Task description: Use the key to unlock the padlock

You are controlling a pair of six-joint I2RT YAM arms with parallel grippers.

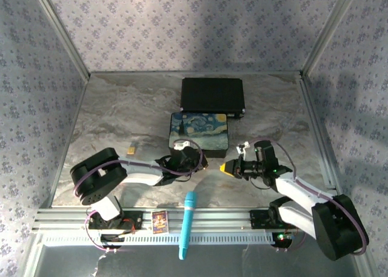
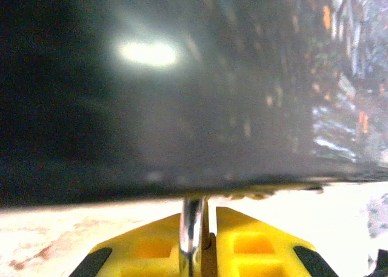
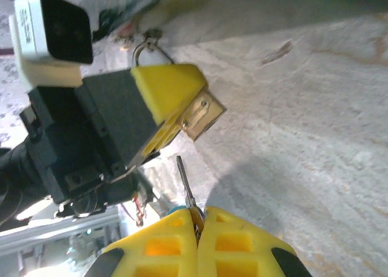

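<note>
left hand (image 2: 206, 243) grips the padlock (image 3: 203, 116) — right hand (image 3: 197, 236) pinches the key (image 3: 183, 181).

You get the box (image 2: 182, 107) as a dark blur. The padlock (image 3: 204, 115) sits half hidden in the left gripper (image 3: 188, 110), and the key (image 3: 184, 181) has its head buried in the right gripper (image 3: 197, 223).

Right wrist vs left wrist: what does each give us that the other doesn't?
Right wrist: the key pinched in the right claw, blade up, apart from the brass body of the padlock. Left wrist: a dark box wall close ahead. Both: the left claw shut on the padlock, and the pale tabletop.
</note>
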